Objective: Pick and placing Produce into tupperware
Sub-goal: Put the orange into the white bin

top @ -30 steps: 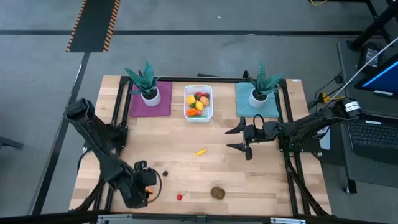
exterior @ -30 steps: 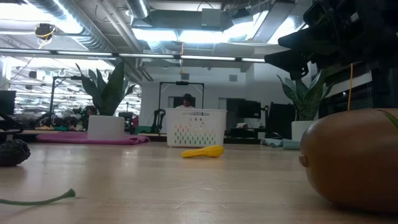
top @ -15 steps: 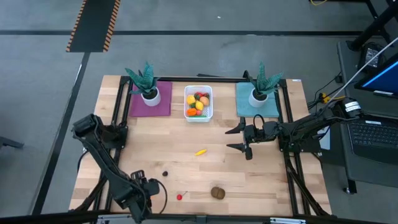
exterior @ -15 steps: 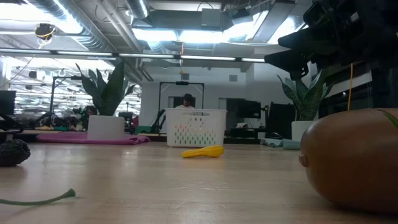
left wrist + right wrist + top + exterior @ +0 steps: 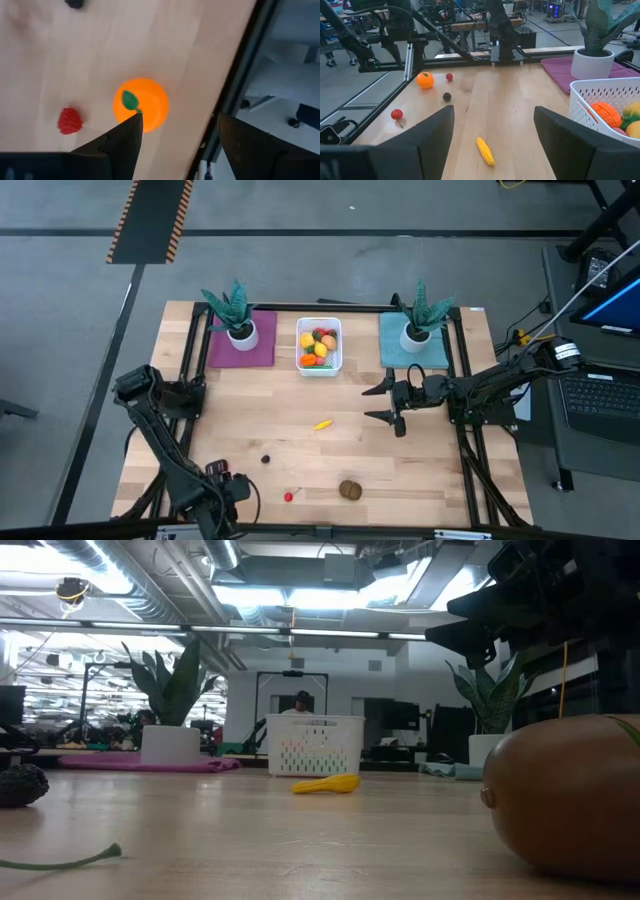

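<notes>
An orange (image 5: pixel 140 104) with a green leaf lies on the table near its near-left corner, also seen in the right wrist view (image 5: pixel 424 80). My left gripper (image 5: pixel 178 117) hangs open above it, pointing down, one finger over the orange's edge and the other toward the table edge; from overhead the gripper (image 5: pixel 222 488) hides the orange. My right gripper (image 5: pixel 367 404) waits open and level at the right. The white tupperware (image 5: pixel 319 345) at the far middle holds several pieces of produce. A red raspberry (image 5: pixel 68 121), a yellow piece (image 5: pixel 322 423) and a brown piece (image 5: pixel 350 489) lie loose.
Two teal plants in white pots stand on a purple mat (image 5: pixel 242 345) and a teal mat (image 5: pixel 412 348) beside the tupperware. A dark berry (image 5: pixel 266 459) and a red cherry (image 5: pixel 289 496) lie near the left gripper. The table's edge (image 5: pixel 220 95) runs close beside the orange.
My left gripper has moved toward the table's near edge and sunk a little, tipping further downward and rolling somewhat; it stays open. The produce has not moved.
</notes>
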Robot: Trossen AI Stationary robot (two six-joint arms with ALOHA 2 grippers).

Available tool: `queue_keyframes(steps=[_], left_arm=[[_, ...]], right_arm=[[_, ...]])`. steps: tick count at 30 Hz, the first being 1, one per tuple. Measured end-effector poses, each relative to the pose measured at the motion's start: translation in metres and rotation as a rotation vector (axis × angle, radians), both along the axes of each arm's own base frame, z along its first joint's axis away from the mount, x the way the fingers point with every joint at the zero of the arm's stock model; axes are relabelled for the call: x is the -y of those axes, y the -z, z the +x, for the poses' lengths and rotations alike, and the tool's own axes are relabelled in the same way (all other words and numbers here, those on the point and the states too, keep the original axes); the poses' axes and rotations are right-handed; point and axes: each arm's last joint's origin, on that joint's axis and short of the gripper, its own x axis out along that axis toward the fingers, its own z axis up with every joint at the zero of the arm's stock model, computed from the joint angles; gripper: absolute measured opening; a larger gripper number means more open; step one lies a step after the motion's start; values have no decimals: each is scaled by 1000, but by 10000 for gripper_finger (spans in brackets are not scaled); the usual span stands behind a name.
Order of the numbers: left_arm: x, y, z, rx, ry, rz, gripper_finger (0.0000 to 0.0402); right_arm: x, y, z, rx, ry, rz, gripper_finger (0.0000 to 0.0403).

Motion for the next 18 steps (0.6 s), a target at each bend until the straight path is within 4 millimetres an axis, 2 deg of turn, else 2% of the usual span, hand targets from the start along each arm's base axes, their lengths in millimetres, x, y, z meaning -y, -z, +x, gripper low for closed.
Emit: queue_keyframes(steps=[8, 18], left_arm=[[10, -1, -10, 29, 19, -28, 247], [13, -1, -9, 73, 13, -36, 247]], right_arm=[[0, 0, 0, 0, 1, 2, 275], [0, 0, 0, 0, 0, 5, 275]])
